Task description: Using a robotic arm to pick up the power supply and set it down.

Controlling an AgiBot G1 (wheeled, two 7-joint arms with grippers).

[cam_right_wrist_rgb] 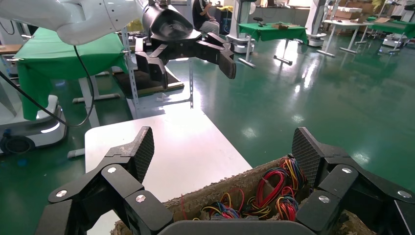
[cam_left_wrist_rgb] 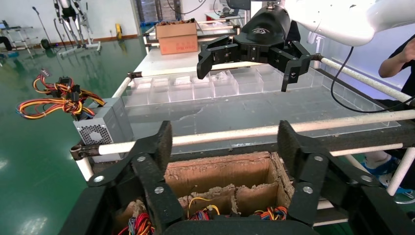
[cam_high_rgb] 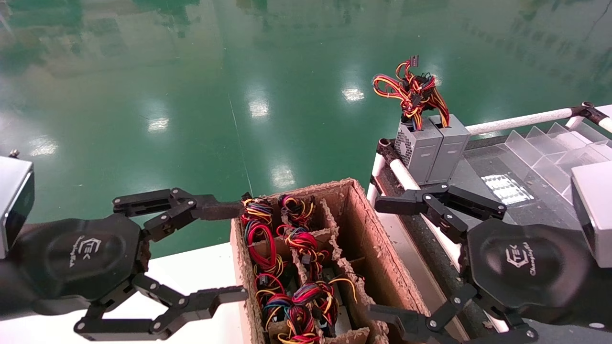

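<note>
The robotic arm's gripper [cam_high_rgb: 382,258] is sitting closest to the camera at about 4 o'clock, with its fingers spread wide and holding nothing, right beside the cardboard box [cam_high_rgb: 368,234]. The left gripper [cam_high_rgb: 229,253] is waiting at 8 o'clock, mostly open, on the box's other side. The box is sitting in the middle, and bundles of coloured wires [cam_high_rgb: 287,267] are filling its pockets. The power supply [cam_high_rgb: 449,148] is standing upright at 1 o'clock on the rack [cam_high_rgb: 516,125], touching a like grey unit [cam_high_rgb: 417,149] with vent holes.
</note>
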